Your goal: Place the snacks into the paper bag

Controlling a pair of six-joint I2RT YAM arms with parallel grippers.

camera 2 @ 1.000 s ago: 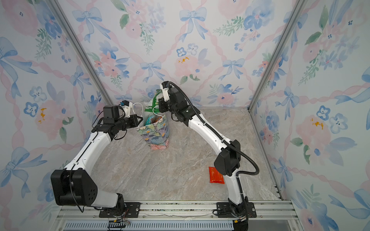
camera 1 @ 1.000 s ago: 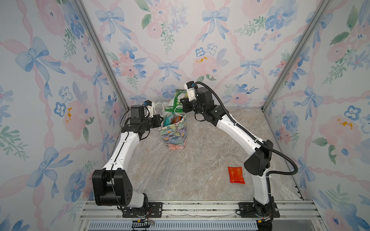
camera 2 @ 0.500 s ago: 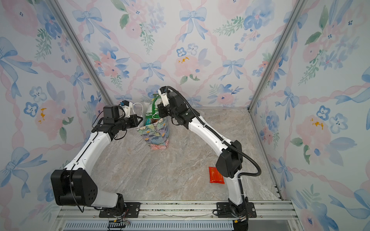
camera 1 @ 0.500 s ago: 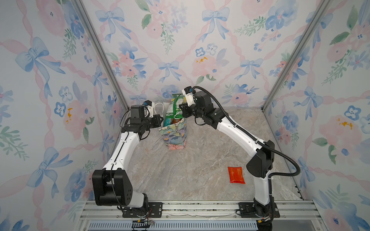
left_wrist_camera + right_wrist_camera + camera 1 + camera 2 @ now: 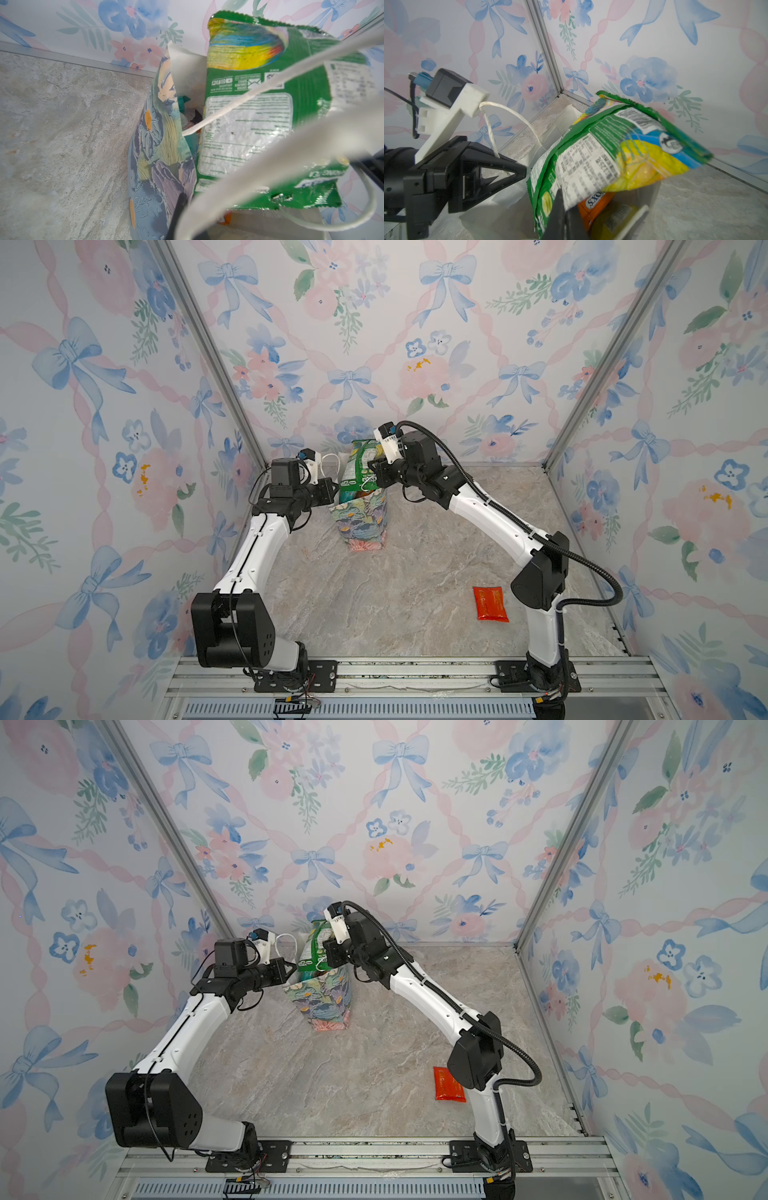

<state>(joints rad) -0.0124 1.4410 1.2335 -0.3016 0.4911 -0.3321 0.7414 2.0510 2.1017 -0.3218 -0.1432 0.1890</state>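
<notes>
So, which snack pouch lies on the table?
The red pouch, flat beside the right arm; the green pouch is at the mouth of the paper bag.

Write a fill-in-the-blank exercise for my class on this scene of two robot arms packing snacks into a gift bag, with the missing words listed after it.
1. The snack pouch held in the shut right gripper is mostly ___ in colour.
2. The lone pouch lying flat on the table is ___.
3. The paper bag has cord handles that are ___.

Missing words: green; red; white.
</notes>
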